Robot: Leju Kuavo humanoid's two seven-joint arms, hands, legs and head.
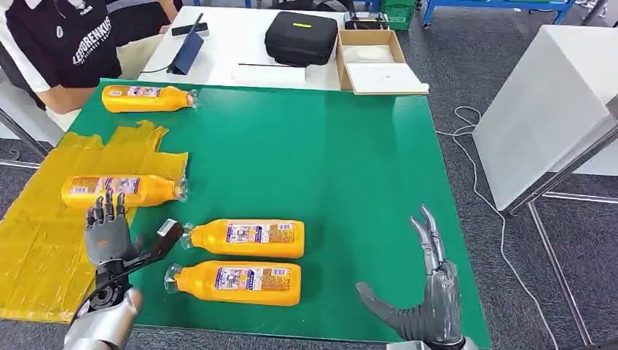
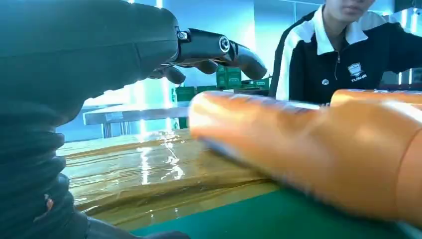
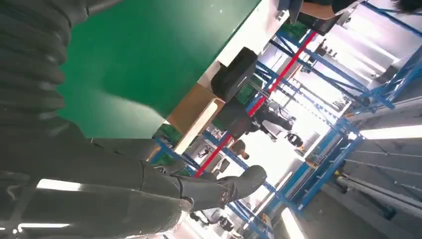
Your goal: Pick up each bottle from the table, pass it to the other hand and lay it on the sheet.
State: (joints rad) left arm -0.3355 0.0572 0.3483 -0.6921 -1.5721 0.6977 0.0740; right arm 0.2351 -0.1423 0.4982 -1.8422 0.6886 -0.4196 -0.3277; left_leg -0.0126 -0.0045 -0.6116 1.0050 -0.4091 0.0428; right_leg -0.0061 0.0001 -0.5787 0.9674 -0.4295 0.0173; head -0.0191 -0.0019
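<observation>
The robot's left hand [image 1: 109, 237] hovers over the left edge of the green table [image 1: 350, 182], fingers spread and holding nothing, thumb stretched toward the table's middle. Just beyond its fingertips, an orange bottle [image 1: 124, 189] lies on its side on the yellow sheet [image 1: 44, 240], which drapes over the table's left edge; its long axis runs across the table, cap toward the table's middle. Beside the thumb, two more orange bottles lie on the bare green surface: a nearer bottle [image 1: 237, 283] by the front edge and a middle bottle [image 1: 248, 238] just behind it, both crosswise with caps toward the sheet. A far bottle [image 1: 148, 98] lies at the table's far left corner, crosswise, cap toward the middle. The right hand [image 1: 423, 302] hangs at the table's front right corner, fingers wide apart and empty. A person [image 1: 65, 44] sits behind the far left corner.
</observation>
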